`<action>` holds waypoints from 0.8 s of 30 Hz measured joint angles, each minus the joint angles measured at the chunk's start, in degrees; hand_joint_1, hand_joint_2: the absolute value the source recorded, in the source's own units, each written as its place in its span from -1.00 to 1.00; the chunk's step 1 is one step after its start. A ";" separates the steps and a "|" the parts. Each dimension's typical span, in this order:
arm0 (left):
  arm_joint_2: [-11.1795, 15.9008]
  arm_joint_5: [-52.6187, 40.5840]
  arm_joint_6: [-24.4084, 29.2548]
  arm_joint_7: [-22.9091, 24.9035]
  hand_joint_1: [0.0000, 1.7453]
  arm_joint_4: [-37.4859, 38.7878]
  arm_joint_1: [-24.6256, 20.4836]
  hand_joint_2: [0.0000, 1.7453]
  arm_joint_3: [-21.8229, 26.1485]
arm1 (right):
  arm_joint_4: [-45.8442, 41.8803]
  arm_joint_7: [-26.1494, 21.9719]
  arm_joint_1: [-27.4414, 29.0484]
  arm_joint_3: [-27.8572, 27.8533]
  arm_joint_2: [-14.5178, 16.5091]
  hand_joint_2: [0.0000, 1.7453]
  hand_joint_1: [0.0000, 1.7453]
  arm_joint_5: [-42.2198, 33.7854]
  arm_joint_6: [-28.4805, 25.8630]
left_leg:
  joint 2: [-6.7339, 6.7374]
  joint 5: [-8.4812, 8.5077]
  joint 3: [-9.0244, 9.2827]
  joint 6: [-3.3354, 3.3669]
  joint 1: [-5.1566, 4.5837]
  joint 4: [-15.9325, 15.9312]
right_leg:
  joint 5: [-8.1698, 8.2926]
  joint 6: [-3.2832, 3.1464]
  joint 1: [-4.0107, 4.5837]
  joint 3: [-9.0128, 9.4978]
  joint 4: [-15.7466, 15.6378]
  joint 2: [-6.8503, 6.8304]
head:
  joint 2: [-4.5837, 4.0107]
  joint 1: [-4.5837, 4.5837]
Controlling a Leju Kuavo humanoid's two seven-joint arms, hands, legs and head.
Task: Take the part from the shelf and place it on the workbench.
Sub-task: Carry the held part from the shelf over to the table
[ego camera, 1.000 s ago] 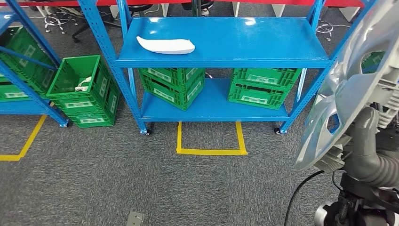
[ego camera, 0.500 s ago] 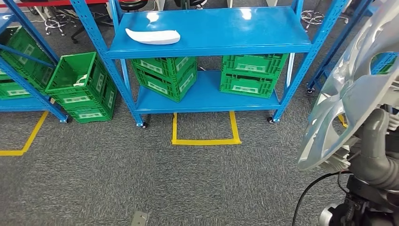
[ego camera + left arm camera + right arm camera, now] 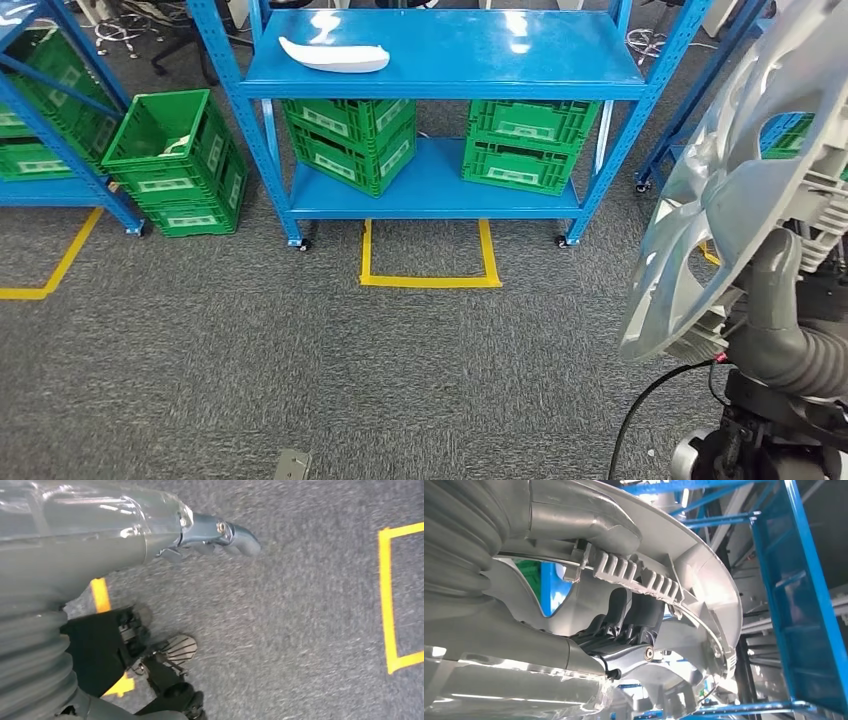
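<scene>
A large silver wheel cover stands on edge at my right side, held up by my right hand, whose grey thumb lies across its rim. In the right wrist view the dark fingers reach through an opening of the wheel cover and grip its ribbed inner side. My left hand hangs over the grey carpet and holds nothing, its thumb pointing out. The blue shelf stands ahead, well away from me.
A white curved part lies on the shelf's top board. Green crates sit on the lower board, and more green crates stand by a second blue rack at the left. A yellow taped square marks the carpet before the shelf.
The whole picture has shifted: the shelf sits higher and slightly farther, so the camera has moved. The wheel cover stays in my right hand.
</scene>
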 joint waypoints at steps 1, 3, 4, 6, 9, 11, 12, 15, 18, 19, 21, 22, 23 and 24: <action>-0.04 0.02 -0.04 0.02 -1.00 0.00 0.00 1.00 0.00 | 0.02 0.01 0.05 0.01 -0.03 1.00 1.00 0.00 0.00 | 0.02 0.85 -0.94 0.26 -0.04 0.08 | -3.35 0.19 -0.03 -0.65 3.33 0.11 | 0.00 0.21; -0.14 0.03 -0.14 0.02 -1.00 -0.01 0.01 1.00 0.00 | 0.07 0.03 0.07 0.01 -0.10 1.00 1.00 0.00 0.00 | 0.04 2.45 -3.01 0.43 -0.18 0.34 | -7.26 0.42 -0.03 -1.15 10.60 0.26 | 0.00 0.55; -0.16 0.04 -0.17 0.03 -1.00 -0.01 0.01 1.00 0.00 | 0.10 0.04 0.08 0.01 -0.11 1.00 1.00 0.00 0.00 | 0.08 3.23 -4.24 0.42 -0.24 0.62 | -6.99 0.45 -0.03 -0.70 12.88 0.32 | 0.00 0.66; -0.18 0.06 -0.23 0.04 -1.00 -0.01 0.01 1.00 0.00 | 0.15 0.05 0.06 0.02 -0.14 1.00 1.00 0.00 0.00 | 0.20 4.55 -6.82 0.28 -0.28 1.45 | -3.54 0.37 -0.02 2.29 12.04 0.35 | 0.00 0.86; -0.22 0.08 -0.27 0.03 -1.00 -0.01 -0.02 1.00 0.00 | 0.10 0.06 -0.03 0.02 -0.26 1.00 1.00 -0.01 0.00 | 0.33 6.09 -9.63 -0.24 -0.48 3.05 | -3.31 -0.16 0.07 12.19 -0.74 0.41 | 0.00 1.28; -0.23 0.08 -0.27 0.03 -1.00 -0.01 0.00 1.00 0.00 | 0.10 0.06 -0.05 0.02 -0.37 1.00 1.00 -0.01 0.00 | 0.56 7.24 -10.52 -0.72 -0.62 3.50 | -5.05 -0.66 0.27 15.69 -6.49 0.56 | 0.00 1.42; -0.19 0.11 -0.27 0.06 -1.00 0.03 0.07 1.00 0.00 | 0.12 0.06 -0.05 0.03 -0.38 1.00 1.00 -0.01 0.00 | 0.68 7.89 -10.88 -0.98 -0.66 3.49 | -4.98 -0.96 0.24 15.34 -6.85 0.58 | 0.00 1.40; -0.04 0.36 -0.40 0.46 -1.00 0.16 0.28 1.00 0.00 | 0.23 0.33 -0.06 0.12 -0.38 1.00 1.00 -0.01 0.00 | 0.79 3.61 -12.57 -2.20 -0.40 6.35 | -2.81 -1.97 -0.16 12.64 -6.57 0.32 | 0.00 1.00; 0.06 0.58 -0.65 0.95 -1.00 0.24 0.24 1.00 0.00 | 0.27 0.67 0.03 0.24 -0.37 1.00 1.00 0.31 0.00 | 0.66 -4.61 -14.31 -3.42 0.57 16.44 | -0.49 -2.21 -0.24 9.60 -6.18 0.12 | 0.00 0.36; 0.07 0.61 -0.74 1.03 -1.00 0.25 0.24 1.00 0.00 | 0.27 0.74 0.05 0.30 -0.37 1.00 1.00 0.48 0.00 | 0.62 -4.73 -14.27 -3.68 0.86 19.18 | 0.24 -2.11 -0.27 8.45 -5.88 0.05 | 0.00 0.23; 0.11 0.61 -0.86 1.13 -1.00 0.30 0.22 1.00 0.00 | 0.28 0.89 0.10 0.42 -0.36 1.00 1.00 0.74 0.00 | 0.57 -1.51 -11.87 -4.02 1.35 19.79 | 1.50 -1.78 -0.37 5.95 -5.00 -0.04 | 0.00 0.09; 0.13 0.61 -0.88 1.17 -1.00 0.31 0.18 1.00 0.00 | 0.27 0.95 0.14 0.49 -0.36 1.00 1.00 0.80 0.00 | 0.51 -0.08 -9.08 -4.04 1.53 17.19 | 2.05 -1.55 -0.43 4.83 -4.50 -0.05 | 0.00 0.05; 0.15 0.60 -0.89 1.21 -1.00 0.32 0.12 1.00 0.00 | 0.27 0.98 0.20 0.56 -0.36 1.00 1.00 0.83 0.00 | 0.44 0.22 -5.39 -3.95 1.59 13.13 | 2.46 -1.30 -0.43 3.95 -4.05 -0.03 | 0.00 0.03; 0.16 0.58 -0.93 1.33 -1.00 0.32 0.01 1.00 0.00 | 0.26 1.01 0.25 0.65 -0.37 1.00 1.00 0.87 0.00 | 0.37 -0.66 -1.77 -3.67 1.58 8.41 | 2.84 -0.99 -0.42 3.37 -3.68 -0.03 | 0.00 0.02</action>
